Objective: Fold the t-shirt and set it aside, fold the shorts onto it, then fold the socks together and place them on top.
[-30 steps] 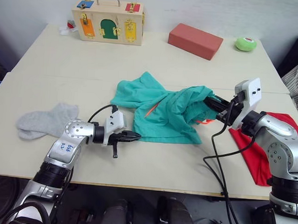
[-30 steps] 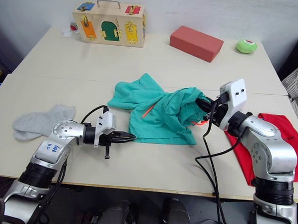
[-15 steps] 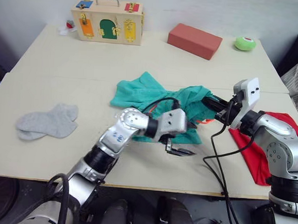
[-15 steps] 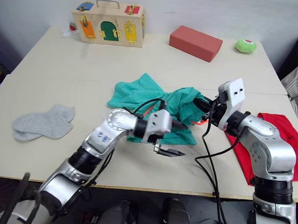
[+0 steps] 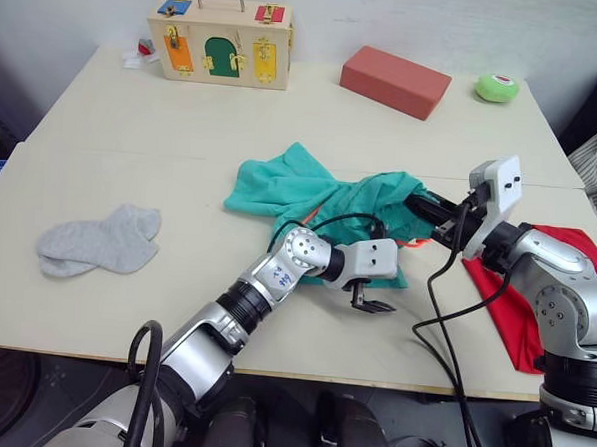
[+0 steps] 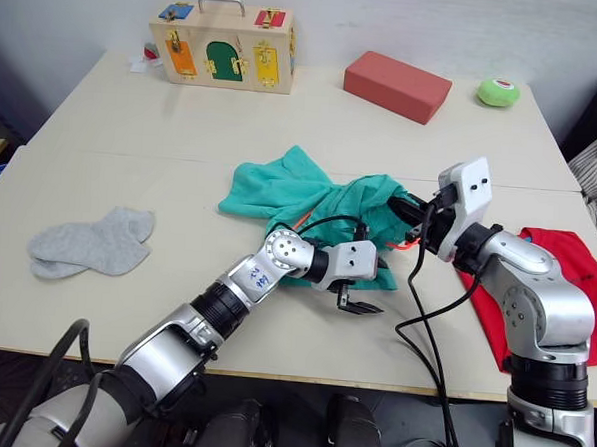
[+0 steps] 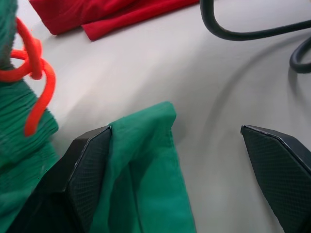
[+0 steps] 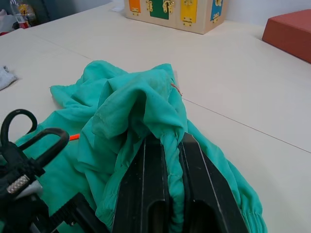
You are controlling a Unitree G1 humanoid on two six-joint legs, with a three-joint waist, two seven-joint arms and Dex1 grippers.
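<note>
The right gripper (image 5: 423,207) is clamped on a raised fold of the teal shorts (image 5: 319,205), its 2 black fingers pressed together with a ridge of cloth pinched between them in the right wrist view. The left gripper (image 5: 372,306) sits at the shorts' near right corner with its fingers spread wide, the cloth's edge between them; in the left wrist view one finger (image 7: 90,160) touches the cloth and the other (image 7: 279,167) stands over bare bench. The orange drawstring (image 7: 34,73) curls beside that corner. The shorts lie bunched at the middle of the bench (image 5: 183,127). The red t-shirt (image 5: 520,305) lies at the right edge, partly under the right arm. The grey socks (image 5: 97,240) rest together well apart on the left.
</note>
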